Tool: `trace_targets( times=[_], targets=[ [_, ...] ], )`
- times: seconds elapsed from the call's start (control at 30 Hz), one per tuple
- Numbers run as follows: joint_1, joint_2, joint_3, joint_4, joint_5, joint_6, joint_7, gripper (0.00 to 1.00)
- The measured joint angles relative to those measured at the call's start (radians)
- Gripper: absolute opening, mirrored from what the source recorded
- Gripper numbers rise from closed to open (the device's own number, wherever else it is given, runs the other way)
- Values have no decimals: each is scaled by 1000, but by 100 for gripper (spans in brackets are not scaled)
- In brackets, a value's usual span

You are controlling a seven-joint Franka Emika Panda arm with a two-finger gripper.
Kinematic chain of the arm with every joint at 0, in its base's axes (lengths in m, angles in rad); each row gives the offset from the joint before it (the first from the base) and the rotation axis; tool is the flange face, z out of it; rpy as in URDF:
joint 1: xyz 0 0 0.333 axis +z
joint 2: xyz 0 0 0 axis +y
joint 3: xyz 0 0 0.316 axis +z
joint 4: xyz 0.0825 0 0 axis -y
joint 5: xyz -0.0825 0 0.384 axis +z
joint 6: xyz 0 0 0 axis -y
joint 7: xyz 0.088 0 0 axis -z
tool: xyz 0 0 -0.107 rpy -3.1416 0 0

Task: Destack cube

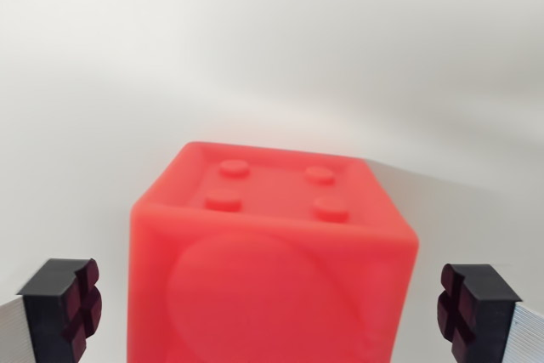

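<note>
A red cube (272, 252) fills the lower middle of the wrist view; its top face carries several round studs and its near face a raised round shape. My gripper (270, 308) is open, its two black fingertips standing on either side of the cube. The left fingertip (64, 305) and the right fingertip (472, 303) both keep a gap from the cube's sides. Whatever the cube rests on is hidden below the frame's edge.
A plain white surface (272, 57) lies behind and around the cube, with a soft shadow band across it.
</note>
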Motion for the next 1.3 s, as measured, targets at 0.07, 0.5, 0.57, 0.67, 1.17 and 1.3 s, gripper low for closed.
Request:
trace_targets(
  times=[0.07,0.5,0.57,0.67,1.17,1.3],
  targets=[
    [4,-14,-5,-4,-2,-11,1,100],
    [31,-111,-37,-25,-25,-85,18,100],
    [34,-126,-41,-28,-30,-97,22,100],
    [39,-152,-49,-32,-40,-119,29,100],
    [47,-294,-67,-42,-96,-247,69,100],
    [47,-333,-69,-41,-110,-287,79,100]
  ],
)
